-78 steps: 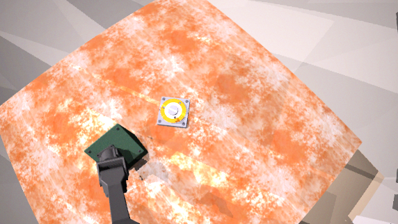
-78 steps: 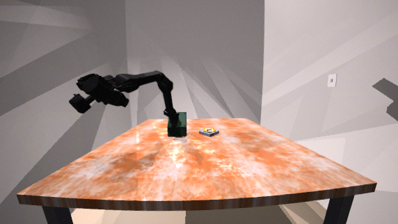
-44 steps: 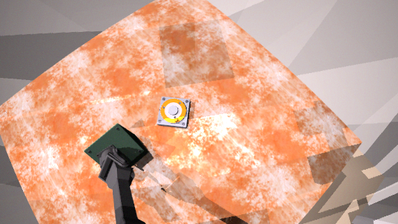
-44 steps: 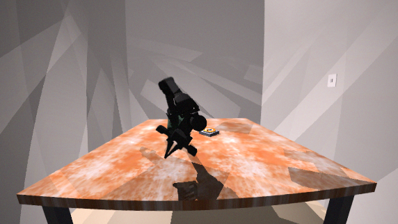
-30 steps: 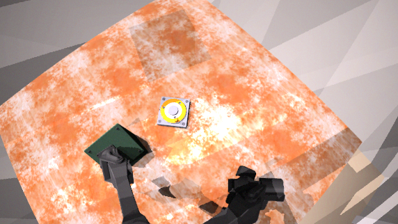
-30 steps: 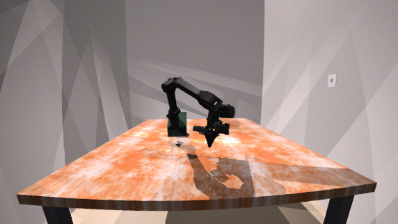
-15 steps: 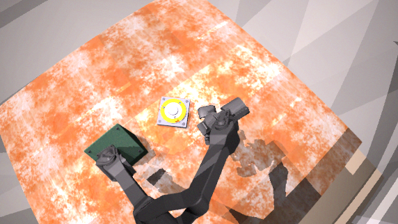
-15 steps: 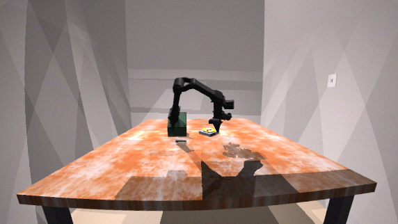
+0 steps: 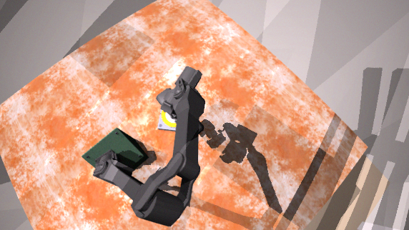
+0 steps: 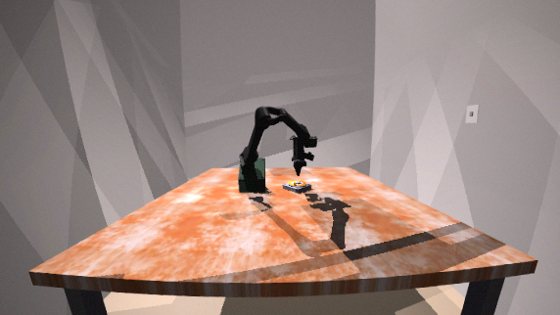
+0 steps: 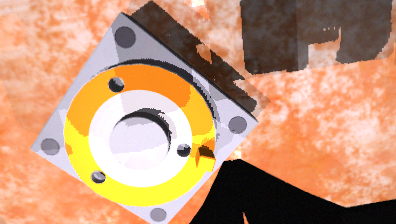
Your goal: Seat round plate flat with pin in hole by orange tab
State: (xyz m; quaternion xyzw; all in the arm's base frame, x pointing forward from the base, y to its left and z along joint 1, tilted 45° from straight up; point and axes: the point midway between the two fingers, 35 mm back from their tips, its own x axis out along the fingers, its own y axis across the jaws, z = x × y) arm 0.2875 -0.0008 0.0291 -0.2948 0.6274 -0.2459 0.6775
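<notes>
The round plate point(image 11: 82, 187) point(image 10: 292, 184) point(image 9: 165, 121), a yellow-orange ring with a white inner ring, sits around the grey post point(image 11: 137, 142) on the square grey base point(image 11: 107, 55) point(image 9: 160, 123). In the wrist view its orange tab point(image 11: 206, 160) is at the right, with a hole point(image 11: 184, 150) just inward of it. A dark shadow shows along the plate's upper-right edge, but it looks flat there. The pin cannot be made out. My gripper point(image 10: 298, 174) point(image 11: 232, 168) is shut and empty, above the plate and base, its tips beyond the tab in the wrist view.
The green block point(image 9: 118, 144) point(image 10: 252, 186) under the arm's foot stands beside the base. The arm hides part of the plate and base in the top view. Arm shadows fall on the table point(image 9: 250, 71) point(image 10: 162, 245).
</notes>
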